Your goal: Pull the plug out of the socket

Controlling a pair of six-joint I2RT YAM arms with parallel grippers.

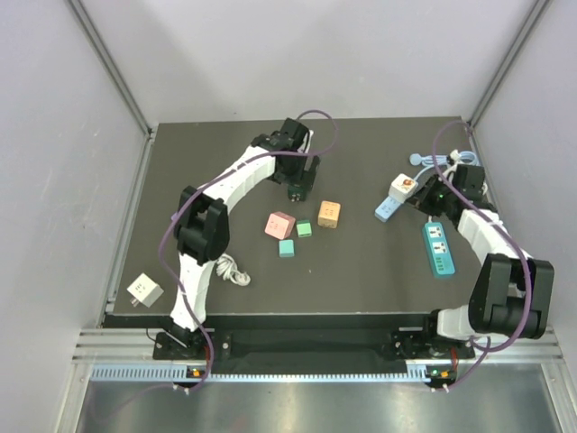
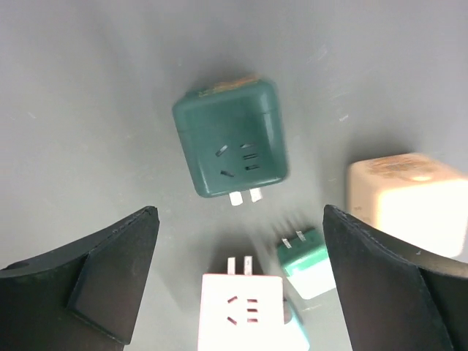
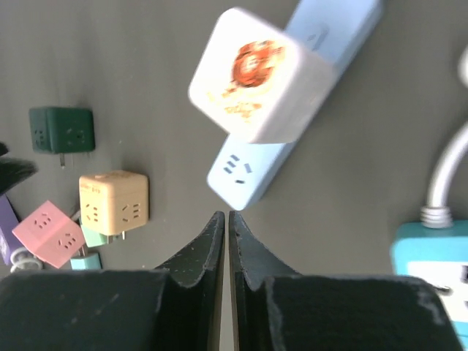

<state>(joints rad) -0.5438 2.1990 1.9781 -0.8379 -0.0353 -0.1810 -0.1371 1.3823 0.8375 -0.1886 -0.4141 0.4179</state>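
Near L edge of dark table (image 1: 361,289): white adapter (image 1: 144,289), on its own. White cord coil (image 1: 233,269) just beside the L arm's lower link.

Near R: teal power strip (image 1: 439,246) flat on the table, running near-to-far alongside the R forearm.

Mid table, tight cluster: small teal plug (image 1: 287,248), small green plug (image 1: 305,229), pink cube (image 1: 280,225), orange cube (image 1: 329,214). Can't tell which touch.

R side, a bit farther: R gripper (image 3: 225,216) clenched. Fingers are pinched to a thin slit w/ nothing between them. Tips sit just short of the near end of the lt-blue socket strip (image 1: 386,211), not touching it. Strip lies flat, angled across the table. White plug (image 1: 402,188), orange logo on top, sits over the strip's far end. It is blurred in the wrist view, so can't tell how deep it's seated. No finger on it.

Far centre: L gripper (image 2: 239,216) released, fingers spread wide and grasping nothing. Dark green cube (image 2: 230,146) lies on the table below the gap, socket face up w/ two prongs showing at its near edge, apart from both fingers.
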